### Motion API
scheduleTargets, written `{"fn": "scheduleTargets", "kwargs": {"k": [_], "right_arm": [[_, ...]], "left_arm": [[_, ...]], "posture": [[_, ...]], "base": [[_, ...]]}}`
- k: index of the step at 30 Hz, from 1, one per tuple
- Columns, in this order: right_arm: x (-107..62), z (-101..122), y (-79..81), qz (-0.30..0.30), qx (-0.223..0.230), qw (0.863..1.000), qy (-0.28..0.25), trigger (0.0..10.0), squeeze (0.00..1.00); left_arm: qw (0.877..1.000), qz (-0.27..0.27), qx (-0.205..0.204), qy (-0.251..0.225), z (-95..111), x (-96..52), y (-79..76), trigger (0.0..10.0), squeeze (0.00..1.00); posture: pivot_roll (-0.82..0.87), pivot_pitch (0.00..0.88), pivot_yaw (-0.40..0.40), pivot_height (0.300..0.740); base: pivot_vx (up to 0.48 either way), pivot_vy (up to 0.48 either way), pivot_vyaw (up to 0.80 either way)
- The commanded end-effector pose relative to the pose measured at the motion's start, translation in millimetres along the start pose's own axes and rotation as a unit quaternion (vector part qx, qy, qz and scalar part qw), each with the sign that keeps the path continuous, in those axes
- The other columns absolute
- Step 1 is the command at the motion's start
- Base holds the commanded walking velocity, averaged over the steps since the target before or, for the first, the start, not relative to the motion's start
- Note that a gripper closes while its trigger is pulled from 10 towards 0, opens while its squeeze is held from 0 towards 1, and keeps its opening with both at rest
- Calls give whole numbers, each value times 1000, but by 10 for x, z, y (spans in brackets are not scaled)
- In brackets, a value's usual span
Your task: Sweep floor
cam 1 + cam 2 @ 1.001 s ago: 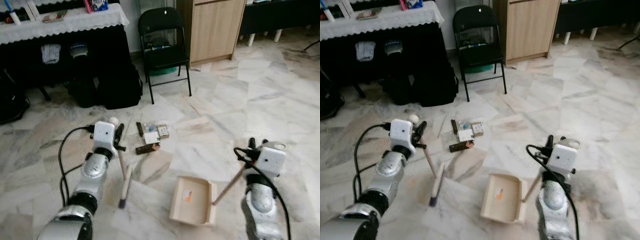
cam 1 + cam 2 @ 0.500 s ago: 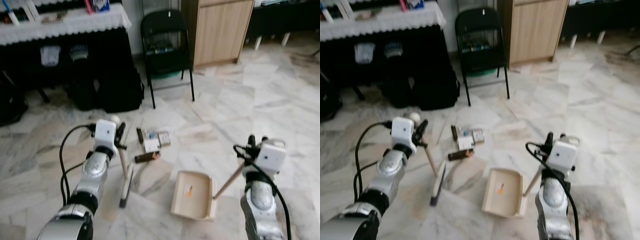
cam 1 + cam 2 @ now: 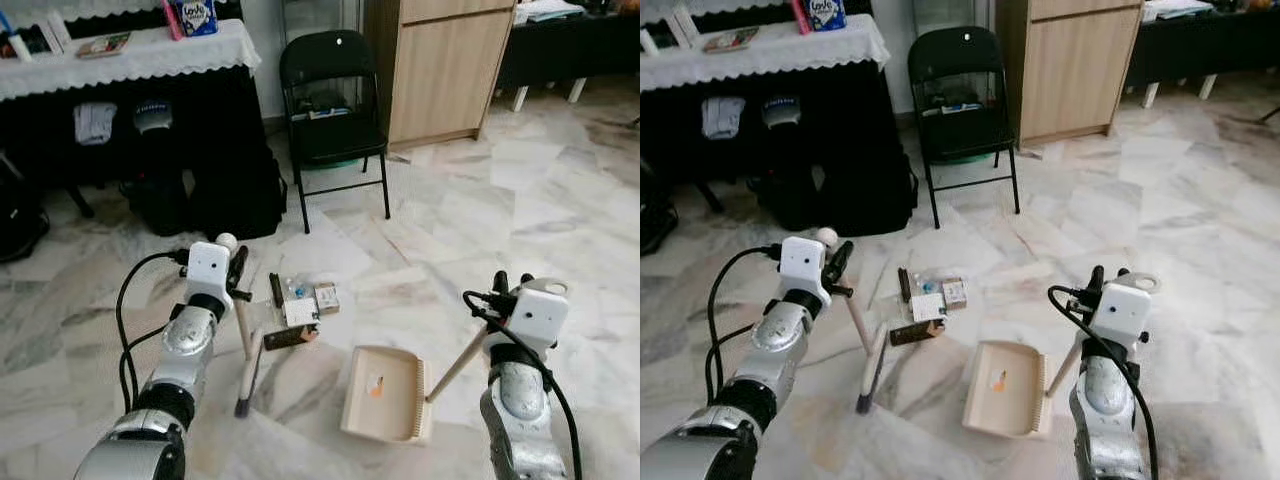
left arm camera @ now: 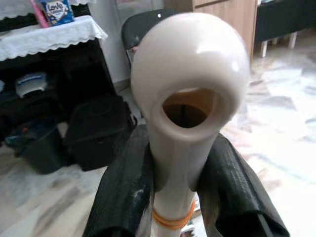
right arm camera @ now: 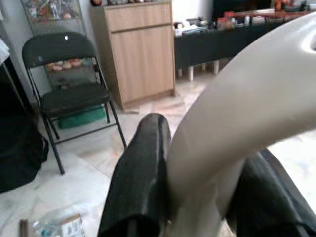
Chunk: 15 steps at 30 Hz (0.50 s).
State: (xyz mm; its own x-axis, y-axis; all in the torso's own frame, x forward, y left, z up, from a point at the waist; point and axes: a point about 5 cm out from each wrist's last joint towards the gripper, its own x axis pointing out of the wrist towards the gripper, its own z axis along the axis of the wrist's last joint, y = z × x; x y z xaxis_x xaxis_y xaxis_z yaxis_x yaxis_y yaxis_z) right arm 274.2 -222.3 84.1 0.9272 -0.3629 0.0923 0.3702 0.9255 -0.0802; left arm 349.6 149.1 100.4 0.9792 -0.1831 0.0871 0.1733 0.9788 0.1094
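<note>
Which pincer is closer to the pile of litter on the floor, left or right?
Left. The left pincer, holding the brush, sits just beside the litter. The right pincer, holding the dustpan, is farther off, across the floor on the litter's other side.

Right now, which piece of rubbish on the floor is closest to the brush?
The dark brown bar. It lies right beside the brush head in the left end effector; the small boxes sit farther back.

The left arm reaches forward and down over the floor, its left gripper [image 3: 236, 268] clamped with both black fingers [image 4: 123, 187] on a cream handle. The right arm reaches forward and down over the floor too, the right gripper's fingers [image 5: 140, 168] pinching another pale handle.
</note>
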Motion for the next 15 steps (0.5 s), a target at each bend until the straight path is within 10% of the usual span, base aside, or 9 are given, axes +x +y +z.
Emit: {"fn": "scheduleTargets", "kwargs": {"k": [1, 15], "right_arm": [[38, 134, 91, 14, 1, 999, -30, 10000, 0], [36, 135, 110, 20, 3, 999, -29, 10000, 0]], "left_arm": [[999, 19, 11, -27, 130, 39, 152, 10000, 0], [999, 28, 12, -30, 150, 51, 181, 10000, 0]], "posture": [[-157, 0, 66, 740], [-157, 0, 63, 740]], "base": [[352, 0, 800], [348, 0, 171]]}}
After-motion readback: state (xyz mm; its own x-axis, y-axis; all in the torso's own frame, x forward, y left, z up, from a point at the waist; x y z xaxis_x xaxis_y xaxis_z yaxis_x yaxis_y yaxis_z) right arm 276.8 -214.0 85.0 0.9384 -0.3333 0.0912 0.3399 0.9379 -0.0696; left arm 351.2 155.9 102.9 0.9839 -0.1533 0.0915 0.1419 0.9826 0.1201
